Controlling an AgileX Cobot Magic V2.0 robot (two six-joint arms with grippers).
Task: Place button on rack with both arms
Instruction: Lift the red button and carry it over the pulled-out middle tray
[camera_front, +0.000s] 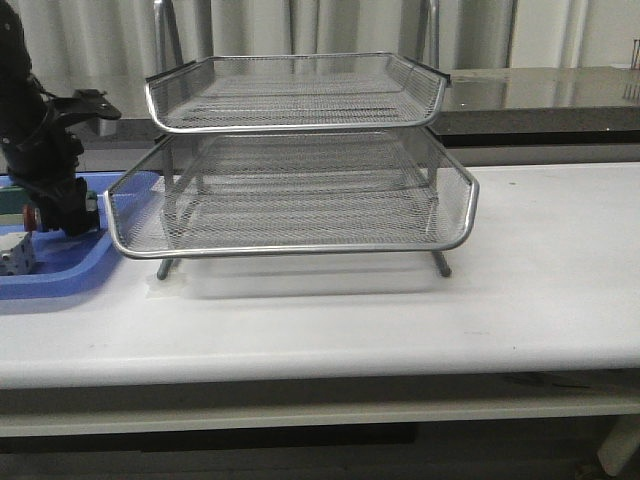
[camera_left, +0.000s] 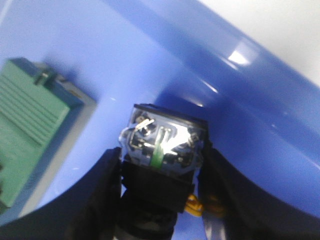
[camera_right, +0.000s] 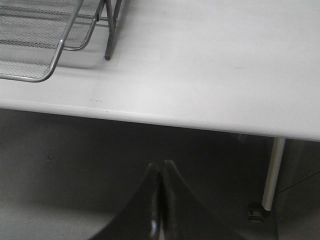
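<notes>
Left jaws (camera_left: 160, 200) clamp the button (camera_left: 162, 145), its red head seemingly hidden; right jaws (camera_right: 160, 200) pressed together higher than the white desk (camera_front: 540, 280), off its front edge.

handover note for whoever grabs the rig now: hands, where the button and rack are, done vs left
Left hand: shut on the button, over the blue tray, beside the green block. The front view shows the left arm at the far left over that tray.
Right hand: shut, holding nothing, off the table's front edge, over the floor.
Rack: mid-table, its visible tiers bare.
Done: button gripped.
Left: carry it to the rack and set it on a tier; the right arm has no part yet.
</notes>
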